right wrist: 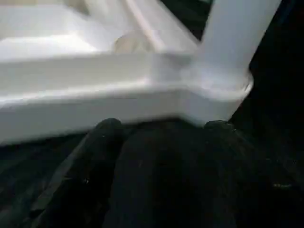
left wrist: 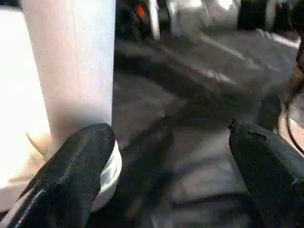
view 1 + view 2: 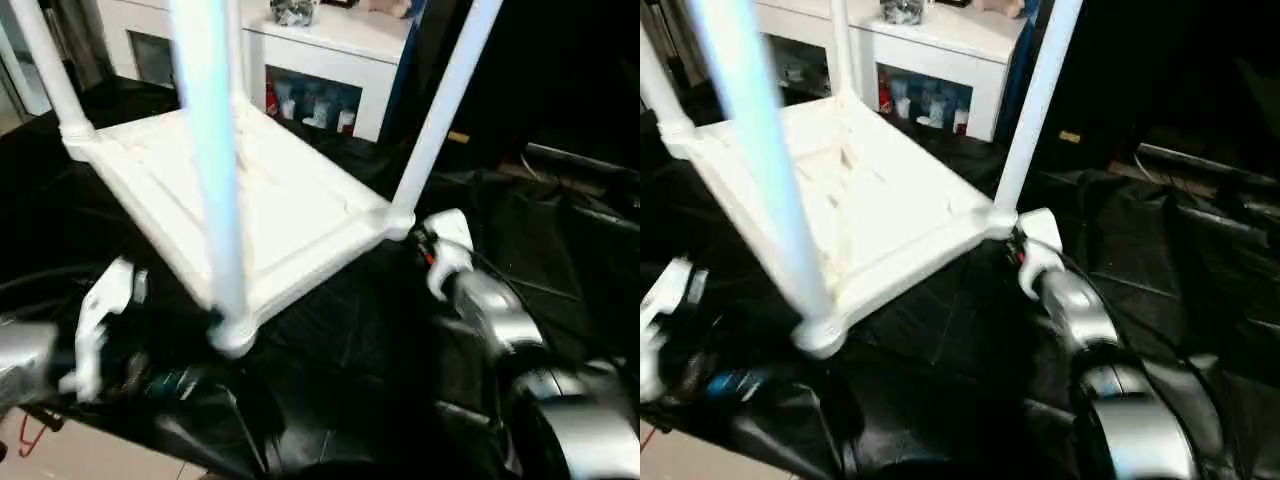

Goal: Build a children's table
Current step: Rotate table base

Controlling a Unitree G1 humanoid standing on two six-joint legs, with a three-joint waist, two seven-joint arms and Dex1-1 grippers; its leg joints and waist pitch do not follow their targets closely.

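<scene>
The children's table lies upside down on black cloth, its ribbed white top (image 3: 270,190) facing up. White tube legs stand in its corner sockets: the near leg (image 3: 215,170) and the right leg (image 3: 440,110) are closest to me. My left gripper (image 2: 166,156) is open beside the near leg's base. One black finger (image 2: 71,175) rests against the socket and the other finger (image 2: 270,166) stands far off. My right gripper (image 1: 164,126) is open. It sits low at the right corner socket (image 1: 213,90), fingertips at the rim's lower edge, with nothing between them.
A white cabinet (image 3: 330,50) with glass doors stands behind the table. Black cloth (image 3: 350,340) covers the floor around it, with folds and cables to the right. Bare light floor (image 3: 60,455) shows at the near left.
</scene>
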